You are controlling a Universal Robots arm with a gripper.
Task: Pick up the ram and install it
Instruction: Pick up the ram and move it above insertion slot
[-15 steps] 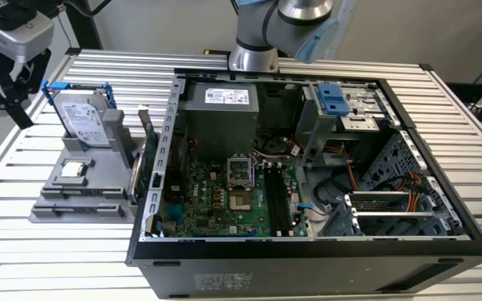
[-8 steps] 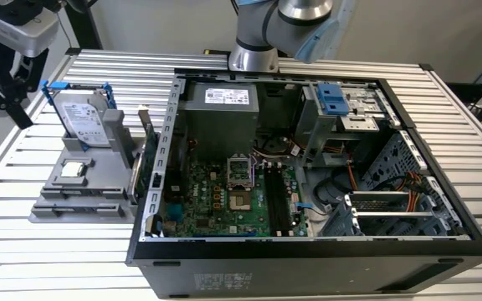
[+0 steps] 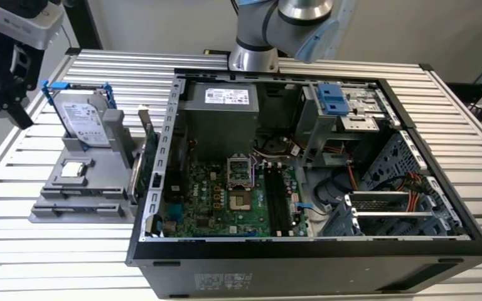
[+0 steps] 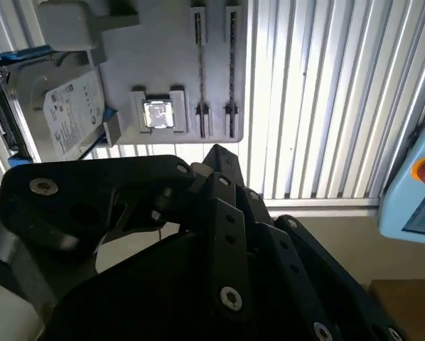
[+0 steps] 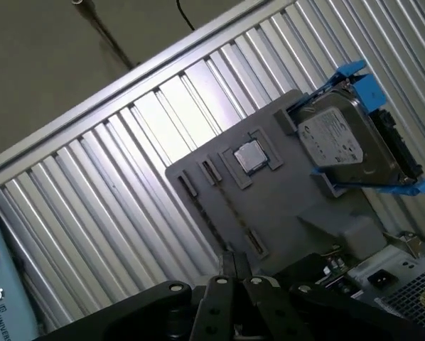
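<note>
1. Ram [image 4: 230, 64]: in the second wrist view, a long, thin dark strip, broken like a dotted line, seen edge-on.
2. Pose: it stands on its long edge, straight, and seems to sit in one of two parallel grooves of the grey holder [image 3: 57, 188]. Each end meets a small end block.
3. Place: the holder lies on the slatted desk [image 3: 57, 251], lower left of the frame in the exterior view. It is just beside the open computer case [image 3: 308, 263].
4. State: outside the case, apart from the motherboard [image 3: 216, 194].
5. Flat faces and chips cannot be made out from this angle.
</note>
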